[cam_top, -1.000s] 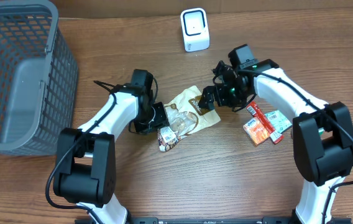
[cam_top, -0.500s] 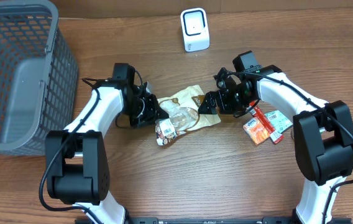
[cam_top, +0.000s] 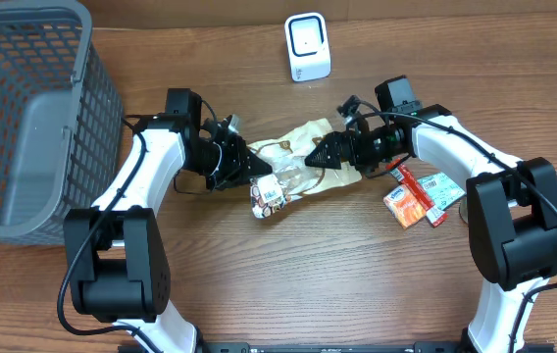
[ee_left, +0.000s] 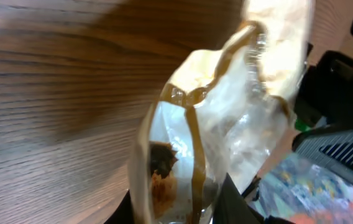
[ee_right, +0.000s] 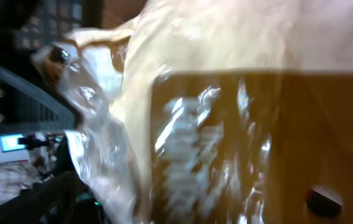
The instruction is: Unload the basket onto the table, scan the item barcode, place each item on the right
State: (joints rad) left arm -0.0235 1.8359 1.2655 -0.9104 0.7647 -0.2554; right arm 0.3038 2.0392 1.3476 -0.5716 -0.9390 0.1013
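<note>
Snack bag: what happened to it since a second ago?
The left gripper, shut on the snack bag, drew back and tugged it slightly toward the scanner. The open right gripper closed in on its other end. Basket and orange packets stayed put.

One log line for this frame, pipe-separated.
left end effector: shut on snack bag | right end effector: open, at snack bag | scanner: not reached

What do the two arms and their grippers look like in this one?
Left arm and right arm match: white shells on the links, black joints and bases. Left gripper and right gripper are black. Thin black cables loop by the wrists.
</note>
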